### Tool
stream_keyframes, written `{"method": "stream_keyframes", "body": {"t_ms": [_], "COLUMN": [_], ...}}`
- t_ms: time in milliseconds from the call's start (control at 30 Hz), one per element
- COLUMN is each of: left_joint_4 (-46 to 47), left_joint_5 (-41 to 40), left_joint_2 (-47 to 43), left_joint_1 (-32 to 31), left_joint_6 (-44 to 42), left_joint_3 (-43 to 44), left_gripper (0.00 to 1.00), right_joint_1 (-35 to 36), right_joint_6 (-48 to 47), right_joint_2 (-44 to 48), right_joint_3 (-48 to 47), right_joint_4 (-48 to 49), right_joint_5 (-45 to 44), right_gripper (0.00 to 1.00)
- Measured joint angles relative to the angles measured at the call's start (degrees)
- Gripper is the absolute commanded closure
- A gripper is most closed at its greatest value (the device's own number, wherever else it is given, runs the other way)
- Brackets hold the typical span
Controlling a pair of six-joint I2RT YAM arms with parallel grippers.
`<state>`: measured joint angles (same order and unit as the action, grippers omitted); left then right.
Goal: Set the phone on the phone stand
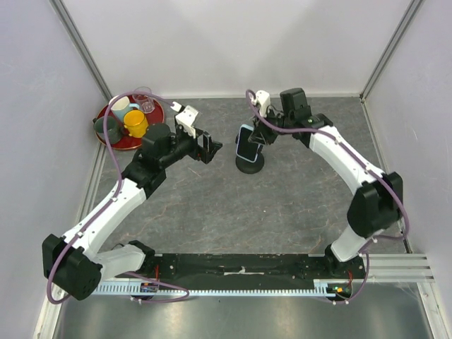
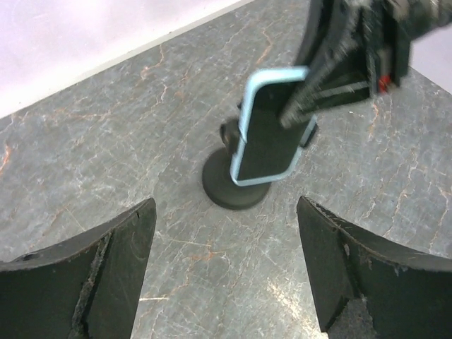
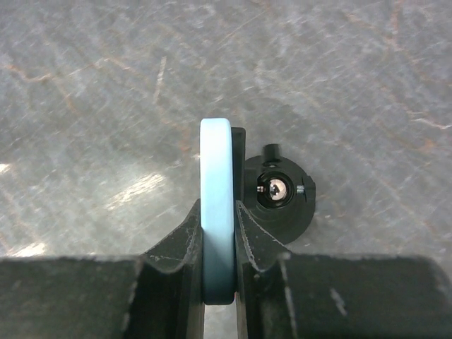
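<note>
Nearly there: your right gripper (image 3: 218, 236) is pinched tight on the phone (image 1: 246, 142), holding it at centre frame against the cradle of the phone stand (image 1: 250, 167). I can't tell if it's seated, so settle it, then release. Your left gripper (image 2: 226, 212) hangs wide open and empty, just left of it high above the tabletop (image 1: 282, 212). The tray (image 1: 116, 142) of cups (image 1: 135, 123) at the upper left is no obstacle.

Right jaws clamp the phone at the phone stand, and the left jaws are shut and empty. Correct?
Not quite. The left jaws are open, not shut, as the left wrist view shows; they are empty. The right jaws do clamp the phone at the phone stand.
</note>
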<state>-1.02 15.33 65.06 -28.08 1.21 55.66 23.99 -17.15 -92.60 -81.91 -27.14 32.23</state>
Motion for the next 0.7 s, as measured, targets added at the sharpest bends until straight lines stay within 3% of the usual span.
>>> {"method": "stream_keyframes", "body": {"t_ms": [433, 700], "left_joint_4": [0.8, 1.8], "left_joint_5": [-0.2, 3.4], "left_joint_2": [-0.4, 0.2], "left_joint_1": [0.0, 0.0], "left_joint_6": [4.3, 6.4], "left_joint_3": [-1.7, -1.7], "left_gripper": [0.14, 0.15], "right_joint_1": [-12.7, -14.8], "right_joint_6": [-4.9, -5.2], "right_joint_2": [-29.4, -38.6], "right_joint_3": [-37.6, -51.2], "right_joint_4": [-9.4, -11.5], "right_joint_5": [9.4, 9.7], "right_gripper": [1.00, 1.00]}}
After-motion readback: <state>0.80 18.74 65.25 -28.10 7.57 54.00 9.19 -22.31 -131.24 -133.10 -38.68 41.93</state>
